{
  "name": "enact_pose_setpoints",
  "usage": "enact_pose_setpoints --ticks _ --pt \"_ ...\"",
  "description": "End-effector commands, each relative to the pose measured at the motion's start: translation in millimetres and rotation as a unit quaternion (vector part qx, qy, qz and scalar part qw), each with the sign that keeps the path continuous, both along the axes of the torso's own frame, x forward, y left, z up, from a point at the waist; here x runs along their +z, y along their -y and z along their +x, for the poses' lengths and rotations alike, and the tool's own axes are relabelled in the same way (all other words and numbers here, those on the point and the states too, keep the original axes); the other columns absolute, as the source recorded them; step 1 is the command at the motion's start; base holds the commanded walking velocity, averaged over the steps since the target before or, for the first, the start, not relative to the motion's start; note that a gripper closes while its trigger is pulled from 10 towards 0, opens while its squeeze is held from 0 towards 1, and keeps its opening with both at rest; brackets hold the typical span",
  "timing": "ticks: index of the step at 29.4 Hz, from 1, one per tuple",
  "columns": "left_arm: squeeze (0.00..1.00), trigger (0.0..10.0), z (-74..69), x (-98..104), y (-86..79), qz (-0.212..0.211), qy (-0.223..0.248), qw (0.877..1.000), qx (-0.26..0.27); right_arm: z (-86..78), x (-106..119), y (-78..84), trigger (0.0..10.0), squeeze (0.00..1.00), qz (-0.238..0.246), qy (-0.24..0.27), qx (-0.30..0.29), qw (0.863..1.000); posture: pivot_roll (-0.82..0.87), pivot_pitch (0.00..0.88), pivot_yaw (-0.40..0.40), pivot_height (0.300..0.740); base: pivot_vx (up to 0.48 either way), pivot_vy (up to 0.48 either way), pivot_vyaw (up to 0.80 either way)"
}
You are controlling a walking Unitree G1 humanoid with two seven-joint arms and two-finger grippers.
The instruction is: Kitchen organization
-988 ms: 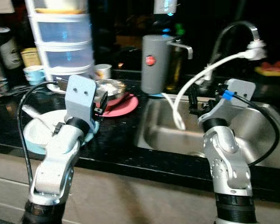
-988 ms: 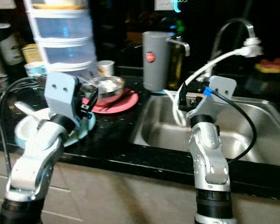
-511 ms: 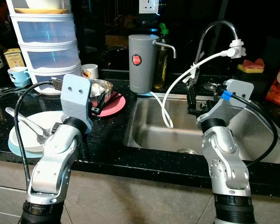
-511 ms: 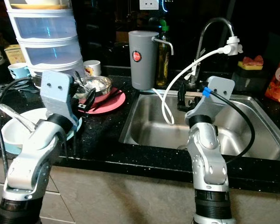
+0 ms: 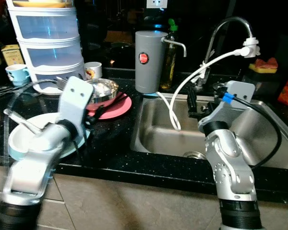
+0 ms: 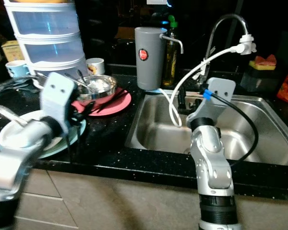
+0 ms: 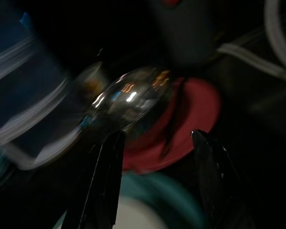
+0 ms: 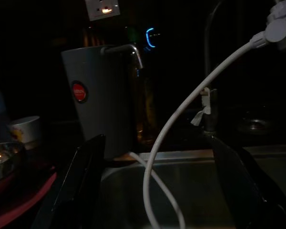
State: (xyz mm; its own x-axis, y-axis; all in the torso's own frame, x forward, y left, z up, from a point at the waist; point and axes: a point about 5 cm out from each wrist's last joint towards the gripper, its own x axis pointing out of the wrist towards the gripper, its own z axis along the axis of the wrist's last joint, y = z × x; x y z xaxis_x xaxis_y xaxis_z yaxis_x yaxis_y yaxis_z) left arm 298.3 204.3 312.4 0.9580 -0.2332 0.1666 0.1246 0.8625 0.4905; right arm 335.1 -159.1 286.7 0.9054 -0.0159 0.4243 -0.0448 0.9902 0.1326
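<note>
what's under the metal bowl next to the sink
The metal bowl sits on a pink plate, on the black counter. The bowl covers the plate's middle, so anything there is hidden.

The silver left arm [image 5: 38, 158] is smeared by motion blur, and it covers part of the white bowl with a spoon [image 5: 26, 136]. The shiny steel bowl [image 7: 128, 98] on the round red plate [image 7: 190, 114] is blurred in the left wrist view.

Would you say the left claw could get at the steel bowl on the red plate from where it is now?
Probably yes. The left claw is open and aimed at the steel bowl on the red plate, with nothing standing between them. Utensils lean in the bowl and may crowd the rim.
</note>
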Motion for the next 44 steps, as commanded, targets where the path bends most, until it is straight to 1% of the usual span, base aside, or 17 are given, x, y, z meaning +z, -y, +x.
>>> enact_pose_setpoints --ticks 1,4,7,9,12,15,16,18,20,22,25,28,32,35,36,38,44 --pt "0.0 10.0 -2.0 -2.3 -15.7 -0.001 -0.033 0.999 0.036 0.6 0.2 -3.4 10.0 0.0 -0.004 -0.001 0.012 1.0 0.12 0.087 -0.039 0.74 0.0 0.0 0.0" --pt "0.0 10.0 -8.3 -2.8 -31.2 0.019 -0.061 0.997 0.044 1.9 0.8 -4.0 10.0 0.0 -0.007 0.0 0.017 1.0 0.12 0.087 -0.039 0.74 0.0 0.0 0.0" --pt "0.0 10.0 -18.0 2.1 -40.5 0.06 -0.054 0.997 0.008 2.5 1.0 -4.0 10.0 0.0 -0.011 -0.001 0.021 1.0 0.13 0.094 -0.049 0.74 0.0 0.0 0.0" --pt "0.0 10.0 -19.3 6.4 -47.6 0.064 -0.044 0.996 0.031 2.8 1.1 -4.4 10.0 0.0 -0.013 -0.001 0.023 1.0 0.13 0.095 -0.049 0.74 0.0 0.0 0.0" --pt "0.0 10.0 -16.7 10.4 -58.2 0.025 -0.033 0.995 0.09 2.9 1.3 -4.5 10.0 0.0 -0.014 0.0 0.025 1.0 0.13 0.095 -0.049 0.74 0.0 0.0 0.0" --pt "0.0 10.0 -9.8 13.1 -72.2 -0.071 0.003 0.976 0.206 3.6 0.8 -5.1 10.0 0.0 -0.014 -0.001 0.027 1.0 0.14 0.1 -0.051 0.74 0.0 0.0 0.0" --pt "0.0 10.0 -3.7 9.2 -69.0 -0.122 0.008 0.966 0.227 4.0 0.6 -6.0 10.0 0.0 -0.013 -0.001 0.03 0.999 0.14 0.1 -0.052 0.74 0.0 0.0 0.0" --pt "0.0 10.0 -0.3 6.3 -65.4 -0.141 0.004 0.963 0.23 4.3 0.7 -6.5 10.0 0.0 -0.014 -0.001 0.03 0.999 0.14 0.098 -0.055 0.74 0.0 0.0 0.0" --pt "0.0 10.0 10.7 -3.1 -48.9 -0.184 -0.008 0.957 0.225 4.7 2.2 -7.6 10.0 0.0 -0.025 0.002 0.039 0.999 0.13 0.092 -0.055 0.74 0.0 0.0 0.0" --pt "0.0 10.0 13.5 -5.2 -44.1 -0.195 -0.011 0.955 0.224 4.8 2.7 -7.9 10.0 0.0 -0.031 0.003 0.043 0.999 0.13 0.092 -0.055 0.74 0.0 0.0 0.0" --pt "0.0 10.0 23.1 -10.5 -17.7 -0.223 -0.022 0.953 0.205 3.5 6.8 -10.9 10.0 0.0 -0.103 0.007 0.068 0.992 0.11 0.084 -0.045 0.74 0.0 0.0 0.0" --pt "0.0 10.0 27.2 -8.7 -3.2 -0.218 -0.013 0.955 0.202 8.2 -0.8 2.1 10.0 0.0 -0.174 -0.036 0.03 0.984 0.1 0.08 -0.044 0.74 0.0 0.0 0.0" --pt "0.0 10.0 25.6 -4.0 -14.1 -0.231 0.012 0.937 0.261 8.9 -10.2 20.6 10.0 0.0 -0.191 -0.086 0.032 0.977 0.1 0.075 -0.041 0.74 0.0 0.0 0.0" --pt "0.0 10.0 20.3 -5.3 -30.3 -0.234 0.028 0.92 0.314 2.5 -12.7 20.9 10.0 0.0 -0.219 -0.091 0.092 0.967 0.1 0.074 -0.045 0.74 0.0 0.0 0.0" --pt "0.0 10.0 20.3 -5.3 -30.3 -0.234 0.028 0.92 0.314 2.5 -12.7 20.9 10.0 0.0 -0.219 -0.091 0.092 0.967 0.1 0.074 -0.045 0.74 0.0 0.0 0.0" --pt "0.0 10.0 18.8 -12.4 -36.5 -0.246 0.018 0.91 0.332 -0.8 -10.9 20.3 10.0 0.0 -0.226 -0.08 0.126 0.963 0.1 0.071 -0.049 0.74 0.0 0.0 0.0" --pt "0.0 10.0 23.2 -27.6 -38.3 -0.291 -0.018 0.892 0.345 -1.3 -3.5 18.6 10.0 0.0 -0.221 -0.069 0.145 0.962 0.1 0.07 -0.052 0.74 0.0 0.0 0.0"
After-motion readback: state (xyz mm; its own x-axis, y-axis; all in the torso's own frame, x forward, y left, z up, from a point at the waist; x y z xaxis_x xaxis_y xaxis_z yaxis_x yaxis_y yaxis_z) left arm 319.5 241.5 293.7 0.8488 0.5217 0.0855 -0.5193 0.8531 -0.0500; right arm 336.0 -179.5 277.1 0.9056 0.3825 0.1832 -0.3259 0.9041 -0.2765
